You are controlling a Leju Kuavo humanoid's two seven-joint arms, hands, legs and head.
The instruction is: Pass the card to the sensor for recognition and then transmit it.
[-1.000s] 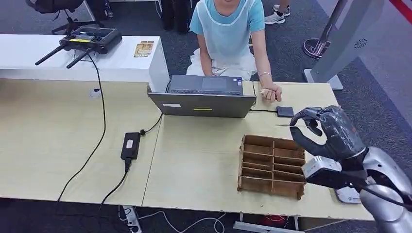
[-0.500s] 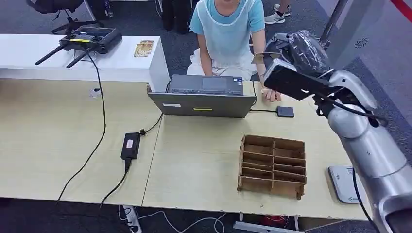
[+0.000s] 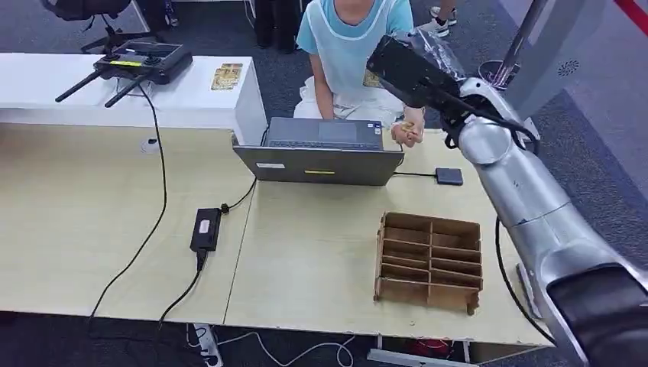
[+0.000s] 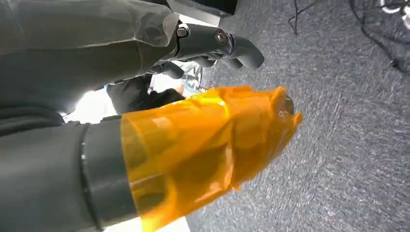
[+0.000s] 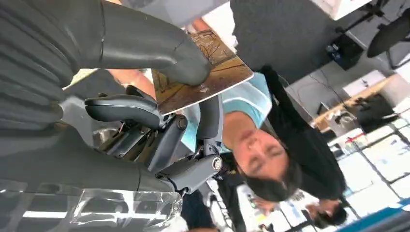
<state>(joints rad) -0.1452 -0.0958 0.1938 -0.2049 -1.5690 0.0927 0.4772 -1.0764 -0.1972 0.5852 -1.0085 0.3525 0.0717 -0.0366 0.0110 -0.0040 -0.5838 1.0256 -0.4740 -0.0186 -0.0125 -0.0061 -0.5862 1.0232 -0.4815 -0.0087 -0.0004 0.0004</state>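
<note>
My right hand [image 3: 428, 57] raised over the pale wooden counter [image 3: 321, 260], thumb and dark fingers [image 5: 125, 107] pinching the brown printed card [image 5: 205, 72], held out toward a seated person in a light blue top [image 3: 355, 46] behind the grey laptop [image 3: 321, 153], my left hand [image 4: 145, 96] hanging above grey carpet, fingers open, holding nothing

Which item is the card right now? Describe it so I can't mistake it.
Start at the open grey laptop on the wooden table, then follow the silver right arm up toward the seated person in the light blue top. The card is the flat brownish printed rectangle pinched in the right hand, unlike the cardboard divider tray on the table.
</note>
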